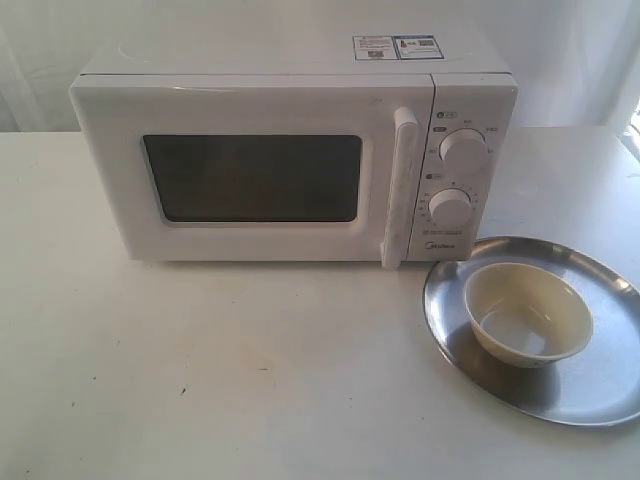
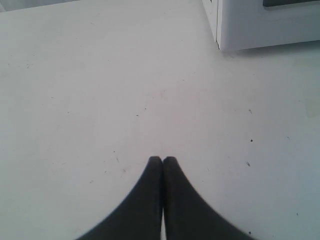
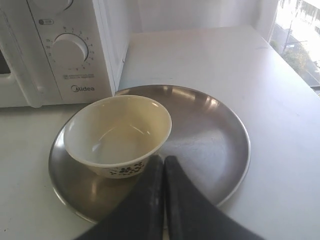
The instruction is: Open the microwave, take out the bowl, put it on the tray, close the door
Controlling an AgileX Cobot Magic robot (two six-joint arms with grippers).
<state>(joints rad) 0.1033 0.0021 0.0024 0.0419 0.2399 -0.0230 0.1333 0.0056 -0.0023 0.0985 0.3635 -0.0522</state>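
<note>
The left gripper (image 2: pixel 162 161) hangs over the bare white table (image 2: pixel 100 75) with its two dark fingers pressed together on nothing, a lower corner of the microwave (image 1: pixel 270 150) just ahead of it. The microwave stands at the back of the table with its door (image 1: pixel 250 110) closed flush, the vertical bar handle (image 1: pixel 405 185) beside the two round dials (image 1: pixel 463 150). In front of its right end lies the metal tray (image 1: pixel 590 390) with the cream bowl (image 1: pixel 528 315) upright on its left part, and the right gripper (image 3: pixel 164 160), fingers likewise clamped together and empty, hovers in front of the tray, short of it and the bowl.
</note>
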